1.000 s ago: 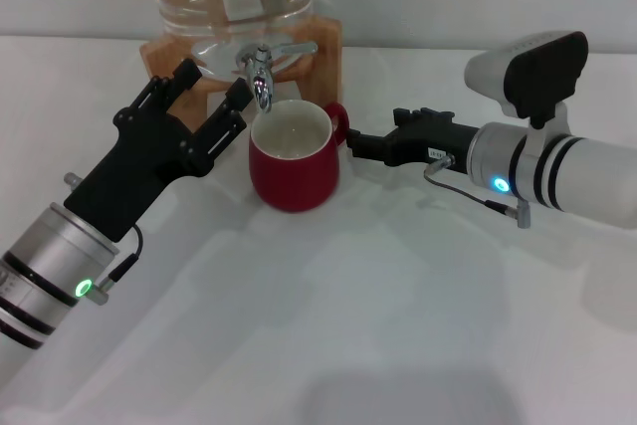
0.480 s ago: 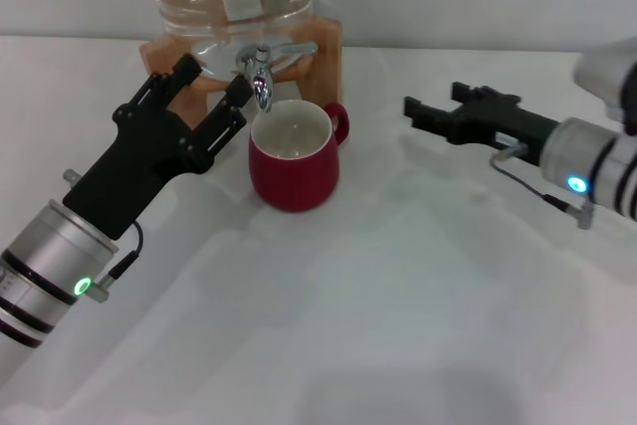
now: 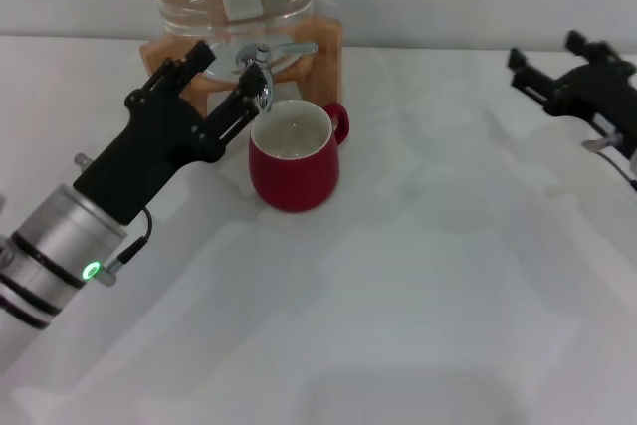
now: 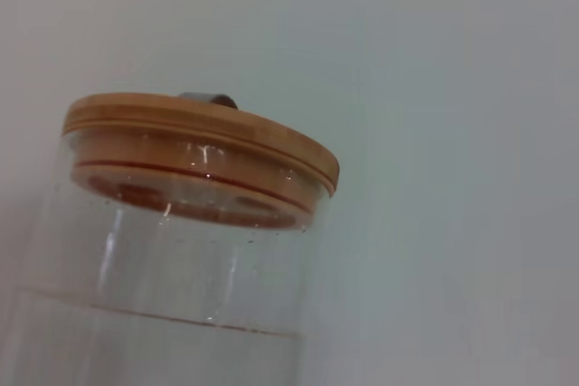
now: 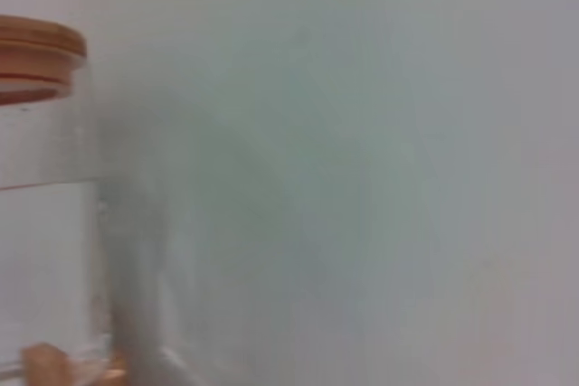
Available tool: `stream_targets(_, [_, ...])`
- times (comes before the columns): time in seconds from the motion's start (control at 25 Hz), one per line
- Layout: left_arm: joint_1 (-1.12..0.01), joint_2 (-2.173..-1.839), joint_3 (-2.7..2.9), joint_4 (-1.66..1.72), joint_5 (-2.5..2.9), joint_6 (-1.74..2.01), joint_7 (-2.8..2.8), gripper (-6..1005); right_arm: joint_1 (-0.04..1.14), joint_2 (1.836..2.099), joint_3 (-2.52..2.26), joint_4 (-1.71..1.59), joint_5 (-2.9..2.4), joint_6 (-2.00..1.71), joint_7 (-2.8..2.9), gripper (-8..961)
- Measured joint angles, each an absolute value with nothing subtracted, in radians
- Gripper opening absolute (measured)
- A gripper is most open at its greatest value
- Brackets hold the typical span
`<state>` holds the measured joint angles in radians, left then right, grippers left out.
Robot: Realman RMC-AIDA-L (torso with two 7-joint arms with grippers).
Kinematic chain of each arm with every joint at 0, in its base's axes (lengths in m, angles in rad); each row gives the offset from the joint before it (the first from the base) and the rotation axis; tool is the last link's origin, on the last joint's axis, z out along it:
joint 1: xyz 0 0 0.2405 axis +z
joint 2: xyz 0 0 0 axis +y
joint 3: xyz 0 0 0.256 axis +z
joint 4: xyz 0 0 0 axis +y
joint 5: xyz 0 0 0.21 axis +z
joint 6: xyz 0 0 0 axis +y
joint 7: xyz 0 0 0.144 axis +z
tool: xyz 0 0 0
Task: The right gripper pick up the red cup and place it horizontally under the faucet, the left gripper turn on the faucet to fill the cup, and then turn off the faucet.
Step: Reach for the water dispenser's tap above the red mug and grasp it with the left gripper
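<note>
Cup (image 3: pixel 293 166) sits upright on desk (image 3: pixel 418 286) right under faucet (image 3: pixel 261 79) to catch water; left hand (image 3: pixel 221 83) open, fingers close by the tap, holding nothing; right hand (image 3: pixel 542 67) open, empty, well clear.

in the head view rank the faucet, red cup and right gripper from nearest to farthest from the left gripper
1. Faucet: right at the open left gripper, under the jar.
2. Red cup: just beside it, below the faucet.
3. Right gripper: far across the table at the right edge, open.

red cup (image 3: pixel 294 168) upright, empty, under chrome faucet (image 3: pixel 261 82) spout.
</note>
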<state>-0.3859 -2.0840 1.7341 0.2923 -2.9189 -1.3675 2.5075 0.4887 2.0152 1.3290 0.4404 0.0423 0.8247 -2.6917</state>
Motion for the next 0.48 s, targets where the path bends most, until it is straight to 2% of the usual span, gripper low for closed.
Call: stream_targets(0.48, [-0.471,-2.076,1.73,0.295,-2.853,-1.332,2.486,757,0.433,2.023,1.462,0.383,0.088,0.959,-2.854,858])
